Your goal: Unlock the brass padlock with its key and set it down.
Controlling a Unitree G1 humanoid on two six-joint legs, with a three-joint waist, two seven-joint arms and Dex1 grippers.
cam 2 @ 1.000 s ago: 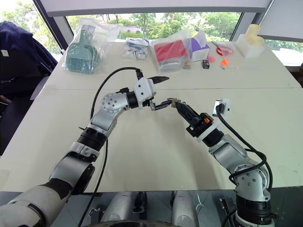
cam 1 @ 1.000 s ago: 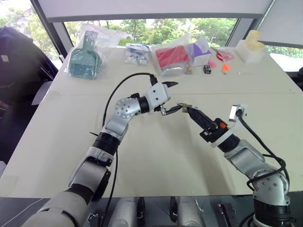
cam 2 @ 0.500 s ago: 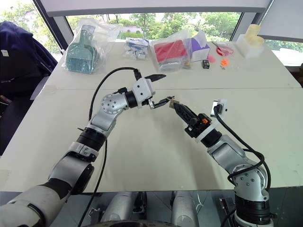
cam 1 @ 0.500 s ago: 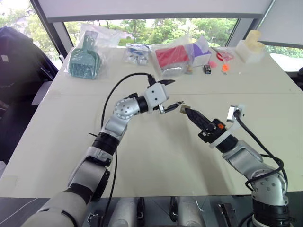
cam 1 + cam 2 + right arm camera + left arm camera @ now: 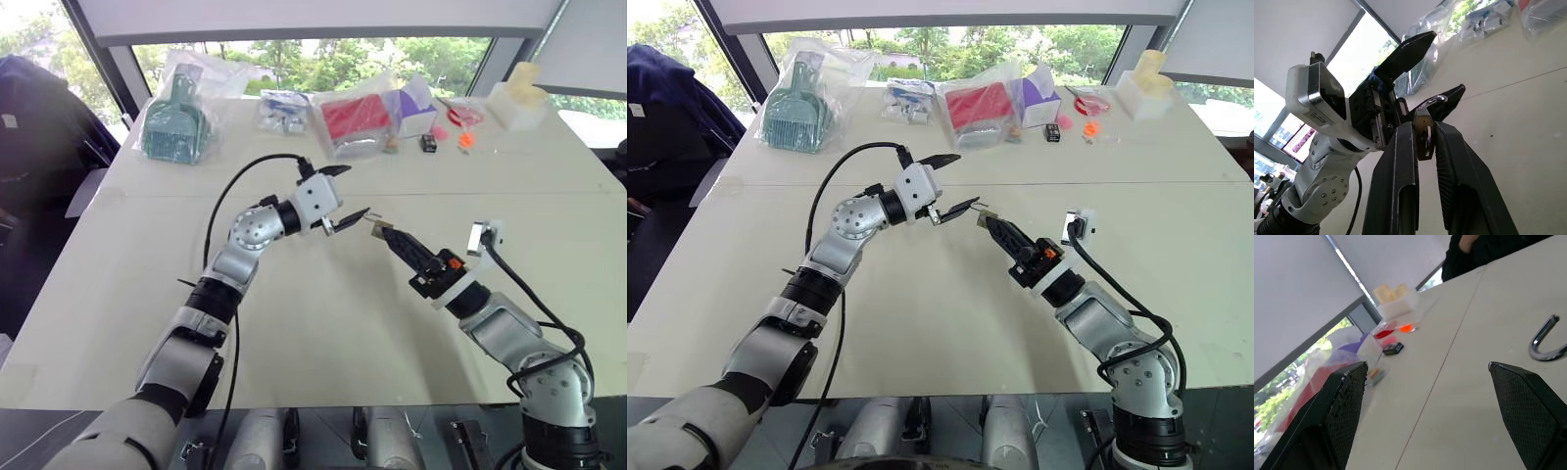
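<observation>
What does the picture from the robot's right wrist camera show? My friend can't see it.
Two black fingers pinch a tiny brass padlock between their tips, held up above a pale table. Just behind it is the robot's left gripper, its fingers spread wide apart, with clear plastic bags and a bright window farther back.

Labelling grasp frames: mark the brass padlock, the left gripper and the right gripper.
brass padlock point(image 5: 1423, 135): right wrist view, brass body.
left gripper point(image 5: 345, 192): left eye view, midway between open fingertips.
right gripper point(image 5: 986, 223): right eye view, fingertips.

Dull-gold brass padlock point(image 5: 1423, 133), black pincer point(image 5: 1422, 147)
</observation>
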